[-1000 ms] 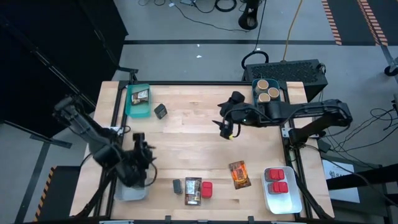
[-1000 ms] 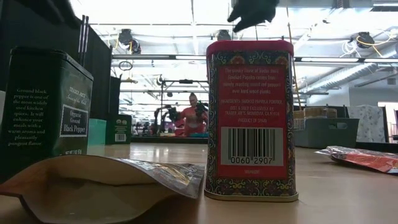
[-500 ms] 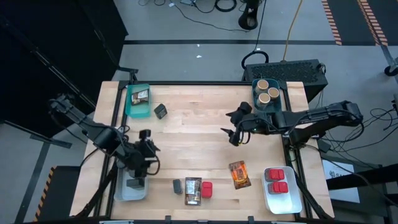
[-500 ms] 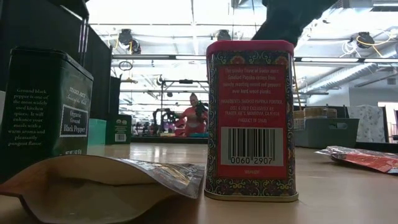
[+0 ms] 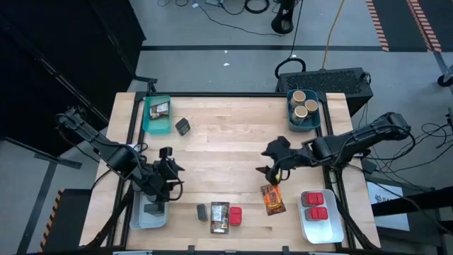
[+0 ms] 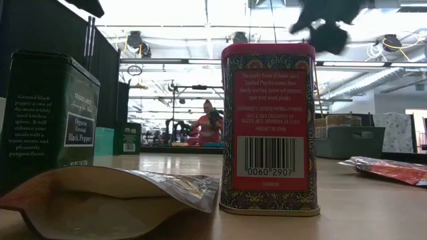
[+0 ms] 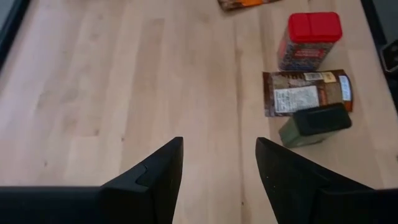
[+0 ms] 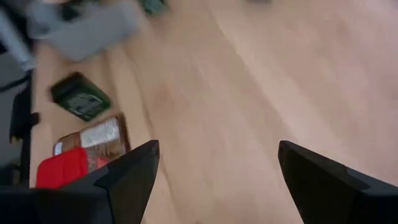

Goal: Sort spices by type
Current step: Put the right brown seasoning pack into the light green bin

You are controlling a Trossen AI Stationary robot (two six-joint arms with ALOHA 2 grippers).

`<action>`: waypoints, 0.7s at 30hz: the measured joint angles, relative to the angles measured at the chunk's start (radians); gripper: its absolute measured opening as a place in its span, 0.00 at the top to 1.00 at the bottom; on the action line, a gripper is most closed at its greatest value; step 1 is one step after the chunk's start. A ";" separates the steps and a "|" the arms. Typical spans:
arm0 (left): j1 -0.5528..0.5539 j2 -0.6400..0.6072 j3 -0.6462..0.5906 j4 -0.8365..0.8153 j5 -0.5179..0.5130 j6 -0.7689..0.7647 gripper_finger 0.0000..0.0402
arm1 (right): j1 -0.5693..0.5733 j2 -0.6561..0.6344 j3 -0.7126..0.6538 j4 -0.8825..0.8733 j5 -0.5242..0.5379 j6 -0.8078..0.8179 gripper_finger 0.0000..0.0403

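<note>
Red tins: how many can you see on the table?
3: two red tins in the white bin at the front right, one standing loose at the front edge. None seem hidden.

Pale wood worktop (image 5: 219, 142), smooth with a light sheen. Red paprika tin (image 6: 269, 127) looks like printed metal, slightly glossy. Black pepper tin (image 6: 48, 113) dark, semi-matt. Brown packet (image 6: 100, 200) crinkled, shiny foil-like film.

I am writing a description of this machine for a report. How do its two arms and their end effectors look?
Both arms are dark, nearly black, built of jointed tubular links. The left end effector and the right end effector each carry two flat, matte black fingers with angular, wedge-like tips. No markings or stickers are visible on them. Dark cables run over the floor near the right arm's base.
</note>
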 joint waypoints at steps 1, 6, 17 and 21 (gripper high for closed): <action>0.000 0.000 0.000 0.000 -0.007 0.000 0.50 | 0.005 0.000 0.000 -0.046 -0.006 0.083 0.22; 0.004 0.000 0.000 -0.001 -0.076 0.011 0.50 | 0.041 0.035 0.000 -0.155 -0.118 0.393 0.22; 0.042 -0.001 0.000 0.002 -0.359 0.212 0.50 | 0.059 0.334 0.314 -0.581 -0.290 0.555 0.22; 0.047 -0.001 0.000 0.001 -0.382 0.208 0.50 | 0.070 0.412 0.348 -0.617 -0.384 0.567 0.22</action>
